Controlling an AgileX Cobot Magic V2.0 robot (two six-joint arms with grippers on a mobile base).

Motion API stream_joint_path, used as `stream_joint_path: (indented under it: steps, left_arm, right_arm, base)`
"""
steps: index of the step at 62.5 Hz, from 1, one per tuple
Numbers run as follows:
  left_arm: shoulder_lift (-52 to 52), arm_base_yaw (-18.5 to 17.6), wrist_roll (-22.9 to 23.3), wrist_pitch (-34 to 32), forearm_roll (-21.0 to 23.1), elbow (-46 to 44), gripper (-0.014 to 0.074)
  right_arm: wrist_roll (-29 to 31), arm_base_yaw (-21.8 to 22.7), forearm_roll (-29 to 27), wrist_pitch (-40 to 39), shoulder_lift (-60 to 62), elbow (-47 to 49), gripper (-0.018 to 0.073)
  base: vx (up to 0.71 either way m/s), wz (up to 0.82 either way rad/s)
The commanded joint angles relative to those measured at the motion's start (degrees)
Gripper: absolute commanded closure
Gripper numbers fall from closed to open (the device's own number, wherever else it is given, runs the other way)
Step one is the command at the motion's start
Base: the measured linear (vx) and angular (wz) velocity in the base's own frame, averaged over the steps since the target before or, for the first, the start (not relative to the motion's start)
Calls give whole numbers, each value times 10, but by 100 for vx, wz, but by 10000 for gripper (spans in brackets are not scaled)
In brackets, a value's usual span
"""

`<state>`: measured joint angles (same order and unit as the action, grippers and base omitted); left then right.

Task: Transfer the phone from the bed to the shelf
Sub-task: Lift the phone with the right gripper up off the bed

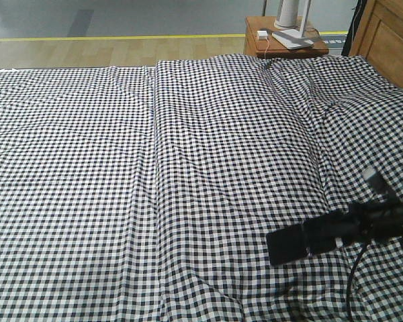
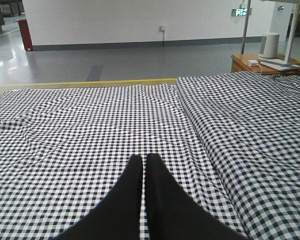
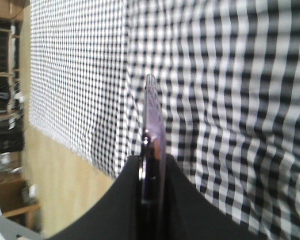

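Small orange-brown wooden nightstand at top right of front view, w/ a small white square plug block near its left edge & a white stand w/ flat base just beside it. Left wrist view: white cylinder on same nightstand. Behind: glossy grey floor, yellow floor line, white wall w/ small socket, red bin far left, green lit sign top right.

Bed sheet was black-and-white small check. Phone edge showed pinkish-violet between black fingers. Floor left of fingers was pale tan.
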<state>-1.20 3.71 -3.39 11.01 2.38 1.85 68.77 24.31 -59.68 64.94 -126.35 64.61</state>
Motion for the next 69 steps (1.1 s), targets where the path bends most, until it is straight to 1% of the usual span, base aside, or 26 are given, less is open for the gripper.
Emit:
stream_joint_path:
  steps: [1,14,20,28,34,48,53,62,69]
  left_arm:
    - [-4,-1,0,-42,5,4,595]
    - [-4,-1,0,-42,5,4,595]
    - [-4,-1,0,-42,5,4,595]
    - [-4,-1,0,-42,5,4,595]
    - [-4,-1,0,-42,5,4,595]
    - [-4,-1,0,-42,5,4,595]
    - [-4,-1,0,-42,5,4,595]
    - [-4,-1,0,-42,5,4,595]
    - [-4,-1,0,-42,5,4,595]
  right_arm:
    - [-8,1,-18,89,89,5,561]
    - [-46,1,-18,89,202,5,561]
    - [-58,-11,-17,89,251,5,561]
    - [-58,-55,-16,89,306,5,561]
    - [-58,-100,-18,89,340,5,561]
    - [-70,-182,-25,89,392,5,561]
    - [-80,-208,-38,89,408,5,561]
    - [-86,-258,-82,89,440,5,561]
    - [-98,-301,-96,89,465,5,561]
  base:
    - [0,0]
    - [0,0]
    - [0,0]
    - [0,0]
    - [0,0]
    - [0,0]
    - [0,0]
    - [0,0]
    - [0,0]
